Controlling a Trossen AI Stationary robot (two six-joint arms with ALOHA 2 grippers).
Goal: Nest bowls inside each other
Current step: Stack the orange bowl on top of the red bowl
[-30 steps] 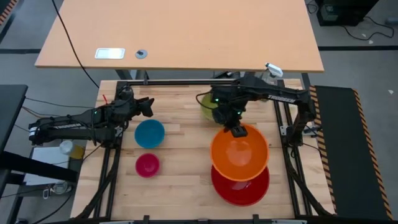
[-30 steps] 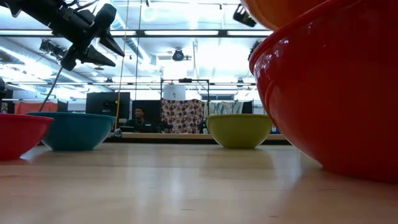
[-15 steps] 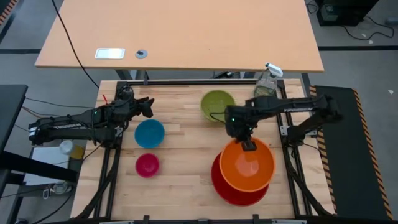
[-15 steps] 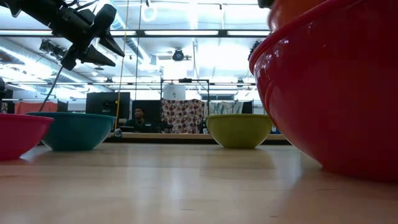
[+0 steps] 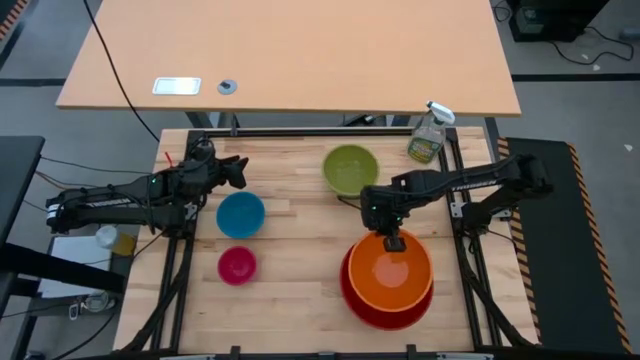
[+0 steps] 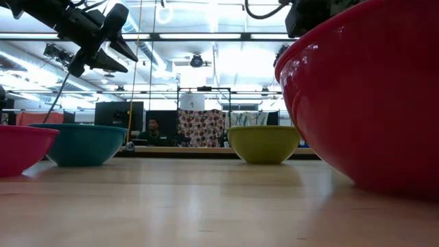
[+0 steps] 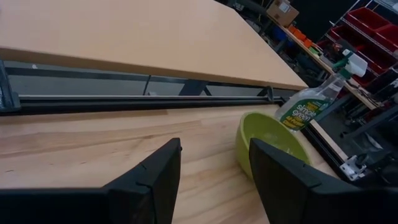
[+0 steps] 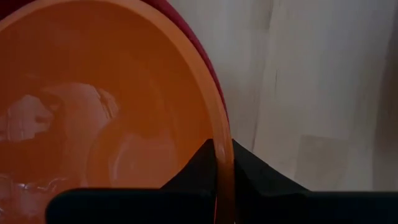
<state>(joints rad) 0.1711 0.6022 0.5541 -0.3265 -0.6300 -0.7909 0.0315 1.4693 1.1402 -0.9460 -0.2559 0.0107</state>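
The orange bowl sits inside the large red bowl at the table's near right. My right gripper is shut on the orange bowl's far rim. The lime green bowl stands at the far middle on its base; the blue bowl and the small pink bowl stand at the left. My left gripper hovers open above the table's far left, beyond the blue bowl. In the low view the red bowl hides the orange one. My right gripper pinches the orange bowl's rim at its far side, one finger inside the bowl and one outside. The fingers come from above, slanting down. The bowl lies within the red bowl, whose edge shows just outside the orange rim.
A clear spray bottle stands at the table's far right corner. A second, larger tabletop lies beyond the far edge. Bare wood lies in the table's middle and near left.
My right gripper has gone down and toward the table's near edge with the orange bowl, staying shut on its rim. The bowl, first held above and beyond the red bowl, has sunk into it.
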